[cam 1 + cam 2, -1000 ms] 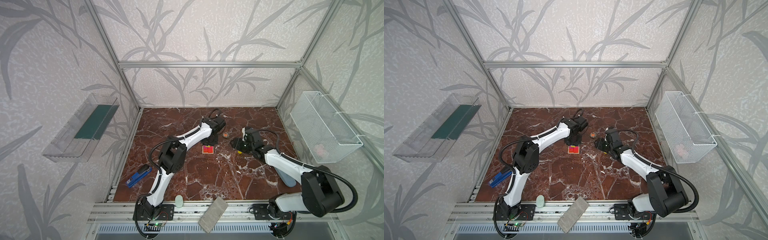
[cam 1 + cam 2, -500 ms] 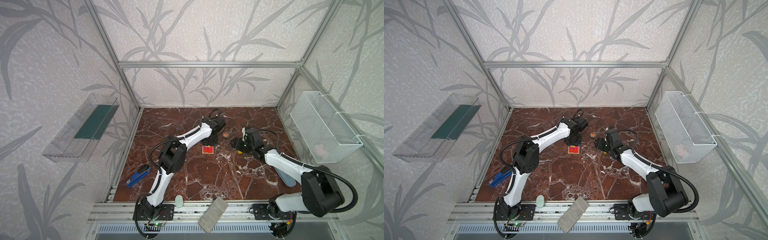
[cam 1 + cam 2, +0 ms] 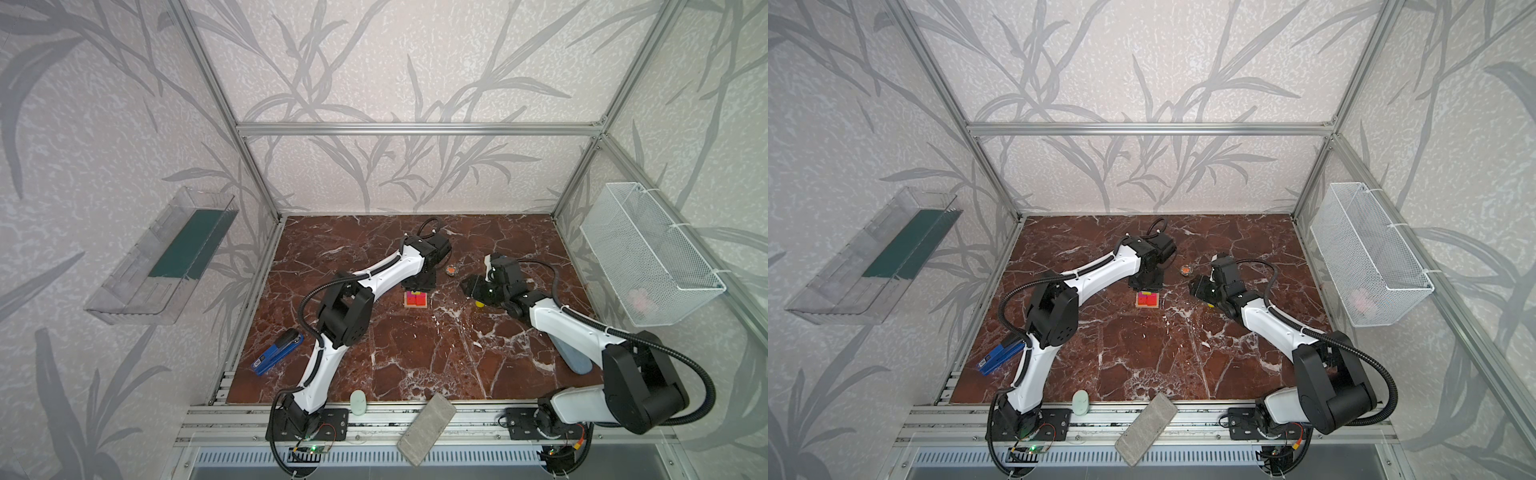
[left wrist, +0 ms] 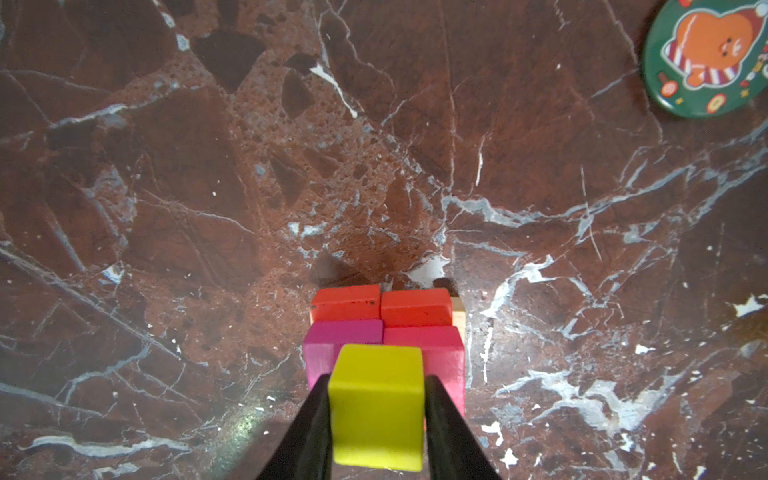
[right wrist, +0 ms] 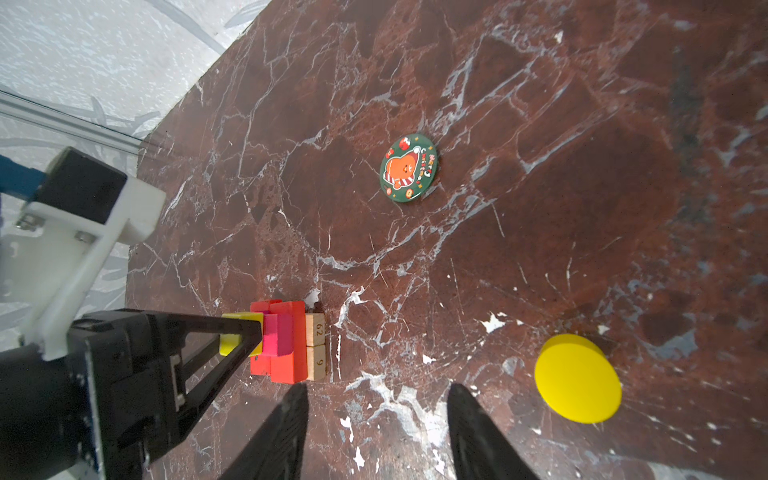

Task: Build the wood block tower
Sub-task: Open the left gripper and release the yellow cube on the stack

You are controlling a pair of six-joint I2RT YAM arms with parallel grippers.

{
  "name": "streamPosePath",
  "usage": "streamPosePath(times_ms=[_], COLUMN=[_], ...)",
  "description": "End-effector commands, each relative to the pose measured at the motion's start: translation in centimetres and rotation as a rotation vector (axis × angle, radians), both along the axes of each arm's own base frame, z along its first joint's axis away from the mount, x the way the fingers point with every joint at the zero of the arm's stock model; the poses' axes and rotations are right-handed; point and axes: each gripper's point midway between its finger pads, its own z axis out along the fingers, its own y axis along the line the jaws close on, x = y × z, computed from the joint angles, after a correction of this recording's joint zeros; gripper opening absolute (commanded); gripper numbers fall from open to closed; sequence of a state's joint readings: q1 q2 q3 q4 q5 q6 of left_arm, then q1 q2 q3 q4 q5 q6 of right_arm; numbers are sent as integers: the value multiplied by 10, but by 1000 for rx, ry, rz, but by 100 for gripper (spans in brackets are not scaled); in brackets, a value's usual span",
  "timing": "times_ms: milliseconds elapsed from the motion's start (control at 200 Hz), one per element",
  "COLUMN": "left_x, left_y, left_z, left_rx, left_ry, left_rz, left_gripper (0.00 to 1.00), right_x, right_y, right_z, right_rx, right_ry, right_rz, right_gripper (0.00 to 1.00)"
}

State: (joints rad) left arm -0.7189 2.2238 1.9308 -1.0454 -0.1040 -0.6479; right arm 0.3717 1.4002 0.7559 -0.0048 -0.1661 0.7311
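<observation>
1. Left pincer (image 4: 377,380) has its black fingers (image 4: 309,432) flat along both sides of the yellow cube (image 4: 376,399), which sits on top of the tower. Whether they press it or merely flank it cannot be told.
2. Right pincer (image 5: 377,388) hangs released and empty over the counter, near the tower.
3. The counter (image 3: 415,365) is glossy red-brown marble with white veins. It is ringed by an aluminium frame (image 3: 415,129) and pale walls (image 3: 415,62) printed with grey leaves.
4. A wire basket (image 3: 648,253) hangs on the right wall and a clear tray (image 3: 162,262) on the left.
5. The tower (image 3: 415,299) stands mid-counter, somewhat toward the back. Two tan bars (image 5: 316,347) lie side by side at the base, with numbers stamped on their ends. Above them come two red slabs (image 4: 347,303), then two magenta cubes (image 4: 428,345). All are matte, square-edged wood.
6. The yellow cylinder (image 5: 577,378) stands apart on the marble, showing its flat round top.
7. A round green badge (image 5: 408,168) lies flat further back.
</observation>
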Motion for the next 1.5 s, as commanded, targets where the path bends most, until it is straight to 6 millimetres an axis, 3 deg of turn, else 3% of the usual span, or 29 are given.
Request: streamPosePath(times_ms=[0, 845, 1495], left_x=[-1, 0, 4], left_y=[7, 8, 4], left_z=[0, 9, 60], left_rx=[35, 34, -43], left_ry=[13, -4, -97], left_rz=[13, 15, -7], left_gripper=[36, 42, 42], right_x=[0, -1, -1], right_y=[-1, -2, 0], right_z=[-3, -4, -4], right_rx=[0, 5, 18], right_ry=[0, 0, 4], right_rz=[3, 0, 4], right_gripper=[55, 55, 60])
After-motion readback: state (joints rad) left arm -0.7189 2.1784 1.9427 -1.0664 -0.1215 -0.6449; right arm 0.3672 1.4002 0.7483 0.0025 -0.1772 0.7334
